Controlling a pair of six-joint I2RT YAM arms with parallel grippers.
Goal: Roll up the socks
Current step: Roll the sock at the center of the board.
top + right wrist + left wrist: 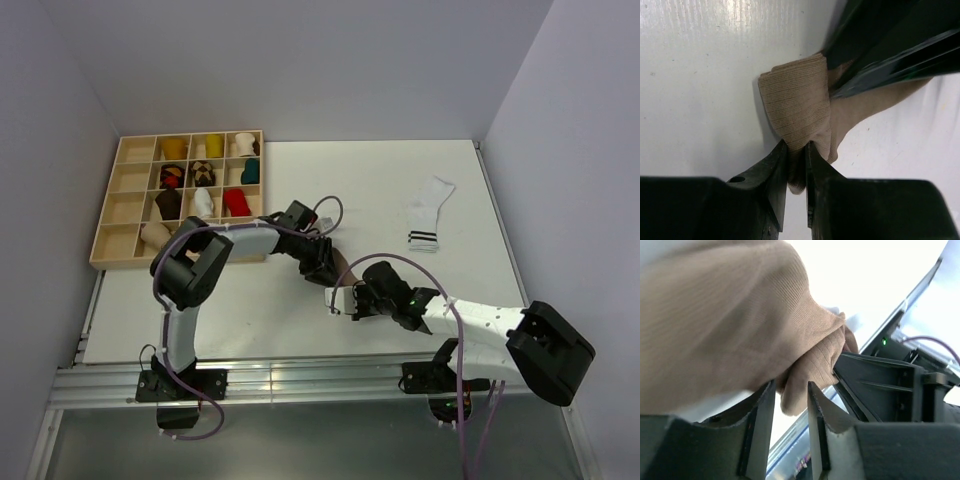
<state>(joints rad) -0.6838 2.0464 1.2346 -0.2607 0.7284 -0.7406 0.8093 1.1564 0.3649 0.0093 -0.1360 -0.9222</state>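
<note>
brown sock (795,110): partly folded on the table (380,180), between both grippers.
right gripper (796,160): clamped on the sock's fold.
left gripper (791,440): jaws parted, a flap loose between them.
risk: held by one pinch only, so the roll may spring open or drag.
count: one brown sock; one cream sock (428,215), well apart; about ten rolled bundles (236,203) in the tray (115,242).

Right gripper (796,150) at bottom edge, dark fingers (774,172) nearly together, pinching fold of brown sock (795,100). Sock ribbed, doubled over, folded edge toward left, loose end trailing toward right. Left gripper (840,75) enters from upper right, glossy dark, overlapping sock's right side. White bench (700,75) beneath, faint glare at top.
</note>
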